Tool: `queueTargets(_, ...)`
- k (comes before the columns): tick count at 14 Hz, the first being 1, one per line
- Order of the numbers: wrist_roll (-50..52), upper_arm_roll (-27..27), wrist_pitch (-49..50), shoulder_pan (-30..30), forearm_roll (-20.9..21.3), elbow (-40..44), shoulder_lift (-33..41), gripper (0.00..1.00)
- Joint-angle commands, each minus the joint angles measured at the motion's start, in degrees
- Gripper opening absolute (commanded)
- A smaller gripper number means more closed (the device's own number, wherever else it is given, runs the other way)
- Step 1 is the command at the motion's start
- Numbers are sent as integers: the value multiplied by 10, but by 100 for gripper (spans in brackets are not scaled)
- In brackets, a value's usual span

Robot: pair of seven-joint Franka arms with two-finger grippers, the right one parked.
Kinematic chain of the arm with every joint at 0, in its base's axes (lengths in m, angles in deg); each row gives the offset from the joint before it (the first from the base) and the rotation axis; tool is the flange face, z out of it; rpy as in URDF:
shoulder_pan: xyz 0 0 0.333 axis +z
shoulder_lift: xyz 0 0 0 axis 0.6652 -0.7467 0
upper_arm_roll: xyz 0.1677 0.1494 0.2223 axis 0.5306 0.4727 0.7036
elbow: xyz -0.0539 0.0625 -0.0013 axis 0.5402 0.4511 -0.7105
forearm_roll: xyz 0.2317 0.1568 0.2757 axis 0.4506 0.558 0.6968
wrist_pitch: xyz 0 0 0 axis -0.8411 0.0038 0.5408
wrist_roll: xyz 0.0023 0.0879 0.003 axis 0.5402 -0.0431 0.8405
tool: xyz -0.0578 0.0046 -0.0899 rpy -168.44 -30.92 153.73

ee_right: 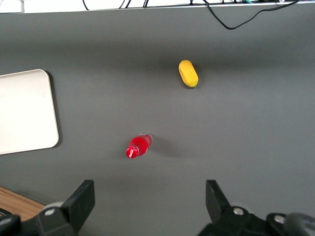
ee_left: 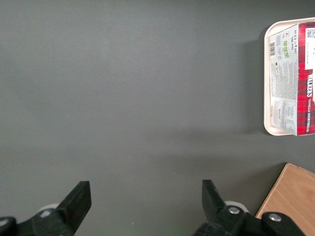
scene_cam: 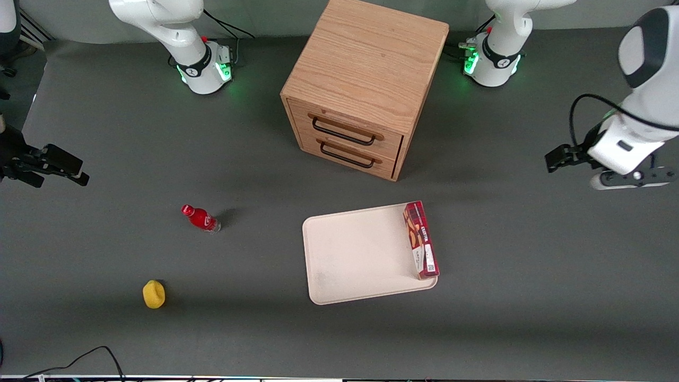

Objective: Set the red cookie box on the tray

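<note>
The red cookie box [scene_cam: 421, 240] already lies on the tray [scene_cam: 355, 254], along the tray's edge toward the working arm's end of the table, roughly at 3 o'clock on it in the front view. The left gripper [scene_cam: 557, 158] hangs well apart from both, above bare table, its 2 fingers spread with nothing between them. To finish well, I judge the arm should just pull clear without swinging over the tray.

The box is long, narrow printed cardboard, tartan-red with a white label panel. The tray is smooth, cream, round-cornered, low-rimmed. The table is covered in a matte grey mat [scene_cam: 530, 297].
</note>
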Motion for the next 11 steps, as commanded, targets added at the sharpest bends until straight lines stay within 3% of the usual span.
queueTargets(1,50,6,14,-36,27,64,-58,100)
queueTargets(11,-38,21,56,10,-3,71,-25,100)
